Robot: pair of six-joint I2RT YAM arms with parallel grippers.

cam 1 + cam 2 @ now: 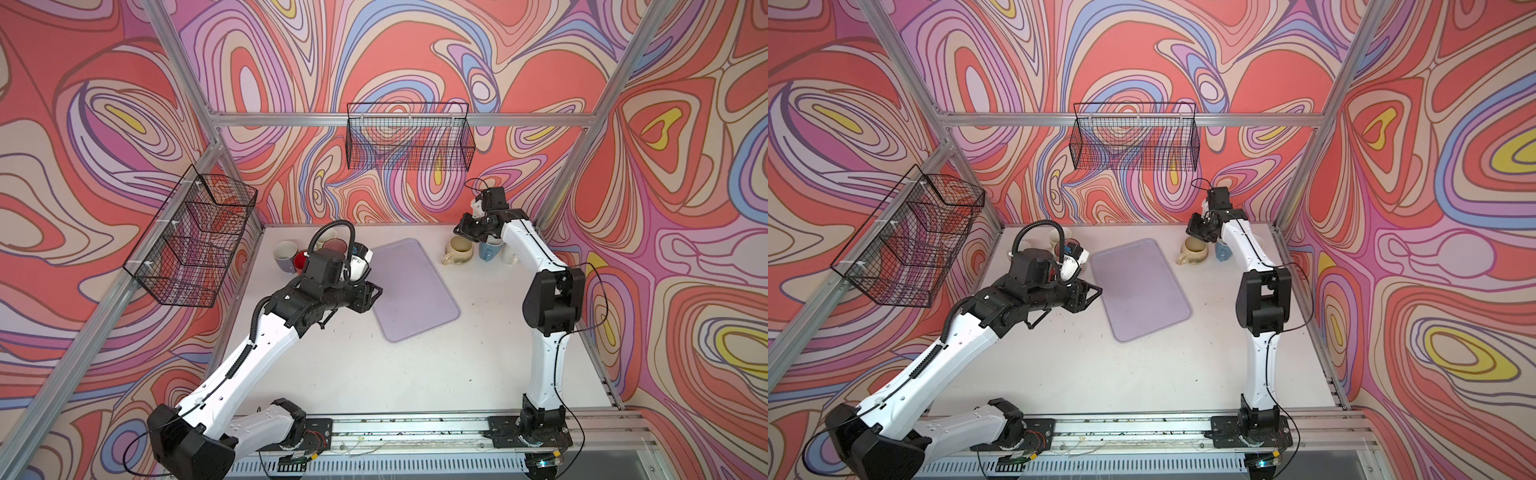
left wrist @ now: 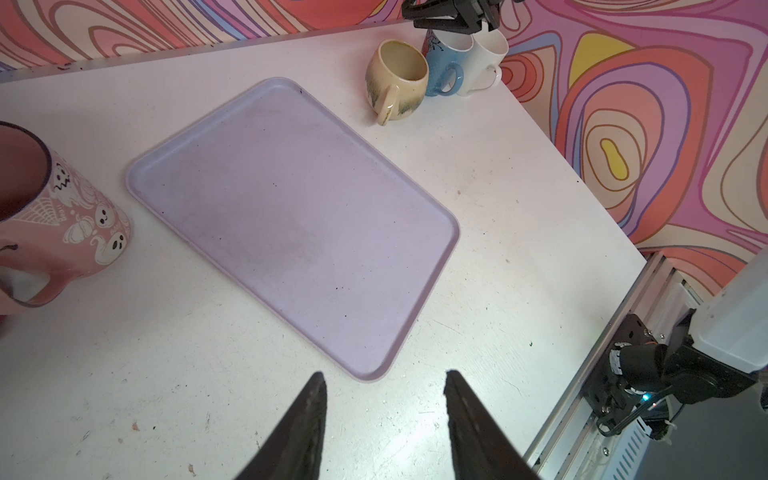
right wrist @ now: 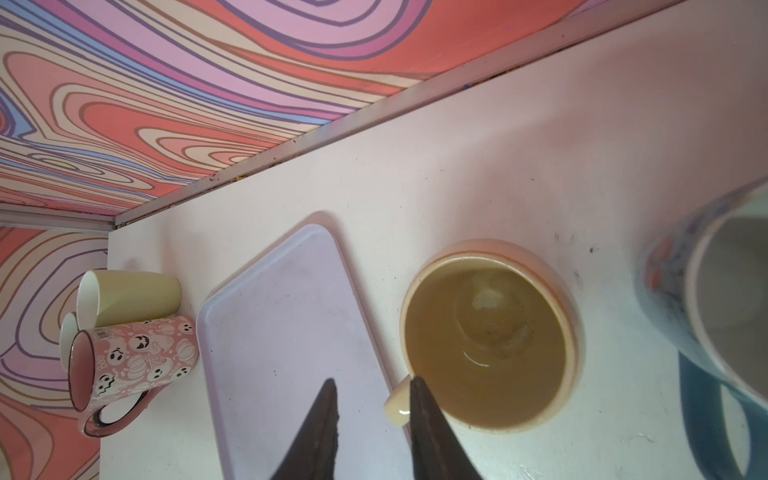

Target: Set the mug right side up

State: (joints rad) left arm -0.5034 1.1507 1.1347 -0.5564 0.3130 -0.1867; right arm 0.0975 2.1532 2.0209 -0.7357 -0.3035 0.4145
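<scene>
A beige mug (image 1: 459,250) (image 1: 1196,250) (image 3: 486,345) stands mouth up on the white table, just right of the tray's far end. Its handle points toward the tray. My right gripper (image 1: 468,232) (image 3: 372,380) hovers over the mug's handle side, open a little, with the handle's tip and the tray showing between its fingers. My left gripper (image 1: 376,291) (image 2: 384,374) hangs open and empty above the table beside the tray's left edge. From the left wrist the beige mug (image 2: 399,79) also shows its open mouth upward.
The lilac tray (image 1: 415,291) (image 2: 291,208) lies mid-table. A blue mug (image 2: 446,66) and a white mug (image 2: 486,58) stand to the right of the beige one. A pink ghost mug (image 2: 83,220), a red mug (image 1: 300,262) and a grey mug (image 1: 284,253) cluster left. Wire baskets (image 1: 409,137) hang on the walls.
</scene>
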